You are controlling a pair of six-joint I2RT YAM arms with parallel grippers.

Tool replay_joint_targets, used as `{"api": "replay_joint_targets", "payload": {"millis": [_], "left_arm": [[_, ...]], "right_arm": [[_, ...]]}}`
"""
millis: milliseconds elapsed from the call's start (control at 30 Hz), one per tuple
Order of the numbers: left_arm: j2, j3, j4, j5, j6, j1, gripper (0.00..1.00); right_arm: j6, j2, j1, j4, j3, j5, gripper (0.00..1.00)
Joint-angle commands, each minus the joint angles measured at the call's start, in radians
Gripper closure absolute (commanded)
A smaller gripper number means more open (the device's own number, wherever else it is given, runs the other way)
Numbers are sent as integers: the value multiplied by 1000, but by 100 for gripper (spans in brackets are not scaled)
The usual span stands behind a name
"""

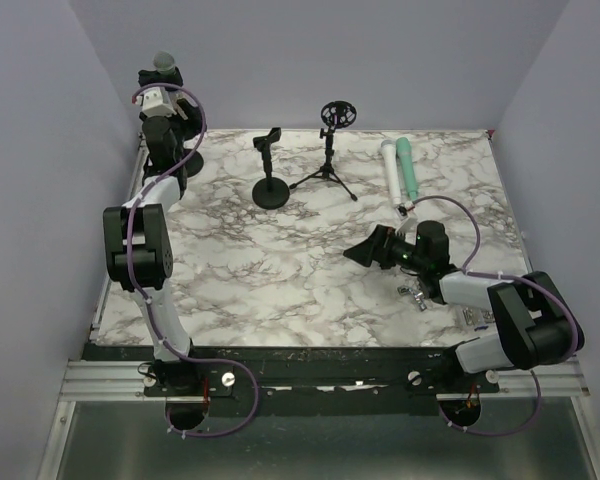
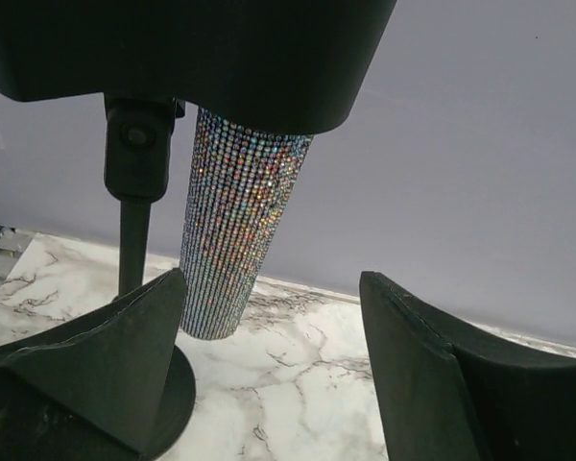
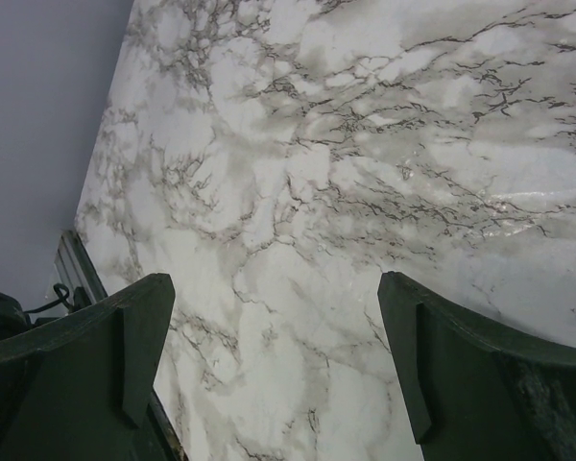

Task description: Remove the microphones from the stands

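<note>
A microphone with a glittering handle (image 2: 235, 226) hangs down out of a broad black holder (image 2: 202, 58). It belongs to a stand whose pole (image 2: 132, 240) and round base (image 2: 178, 394) show at left. My left gripper (image 2: 271, 279) is open just below and in front of the handle; the handle's lower end sits near the left finger (image 2: 106, 355), not gripped. From above, that gripper (image 1: 163, 80) is at the far left corner, with the microphone's grey head (image 1: 163, 61) over it. My right gripper (image 1: 362, 252) is open above bare marble (image 3: 298, 192), holding nothing.
A black stand with a round base (image 1: 270, 190) and an empty clip stands at the back middle. Beside it is a tripod stand (image 1: 330, 150) with a ring mount. A white microphone (image 1: 391, 170) and a teal one (image 1: 408, 168) lie at back right. Walls close in on three sides.
</note>
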Motion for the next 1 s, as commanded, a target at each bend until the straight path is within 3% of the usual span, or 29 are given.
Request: {"api": "replay_joint_targets", "payload": {"millis": [0,133,433,667,967], "left_arm": [[60,96,18,-37,64,2,25],[122,204,-68,-112,47,2,28],[220,373,-114,-74,89,3,31],[231,352,-83,-99,110,4,31],[218,326,-163,-264,71,3,21]], "right_arm": [[9,36,2,42,1,-24,3],[9,42,2,44,-4,-18,3],[26,106,2,71,8,-36,3],[12,107,2,55,13,-19,4],[14,128,2,60,18,-22,4]]}}
